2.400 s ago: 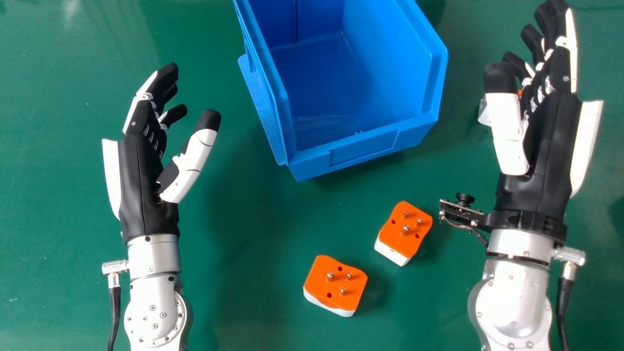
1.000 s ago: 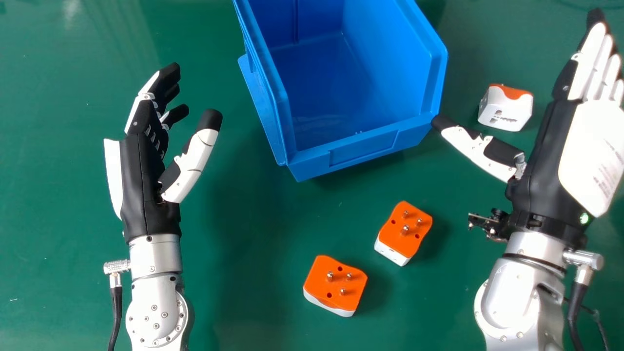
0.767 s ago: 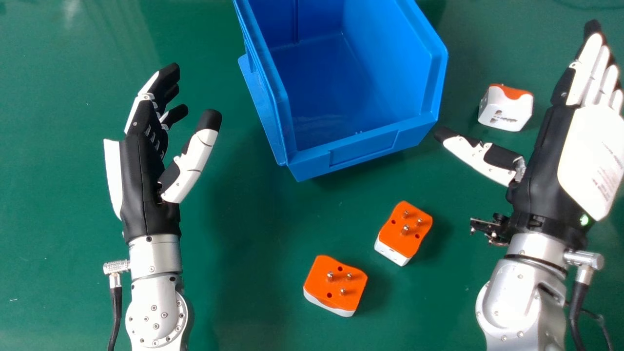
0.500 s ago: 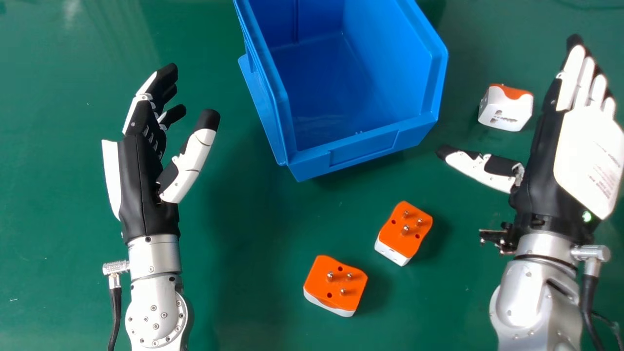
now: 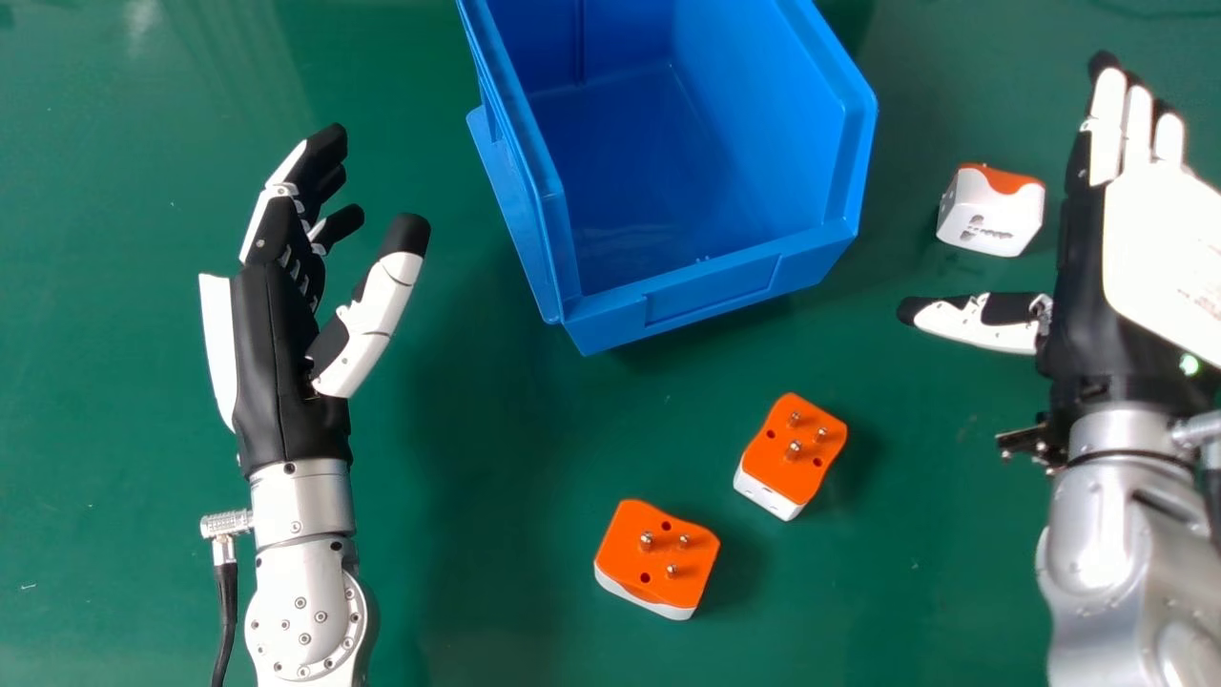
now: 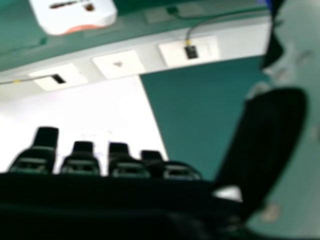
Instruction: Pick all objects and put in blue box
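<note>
On the green counter (image 5: 496,458), just to the right of the blue box (image 5: 715,286), sits one orange and white plug adapter (image 5: 992,219), between the box and my right hand (image 5: 1149,248). I have that hand wide open with its back showing, fingers straight and thumb stuck out sideways, and it has hold of nothing. On the near side of the box, a second adapter (image 5: 782,468) and a third adapter (image 5: 658,558) lie pins up, near each other but apart. My left hand (image 5: 272,353) is empty too, loosely open left of the box.
</note>
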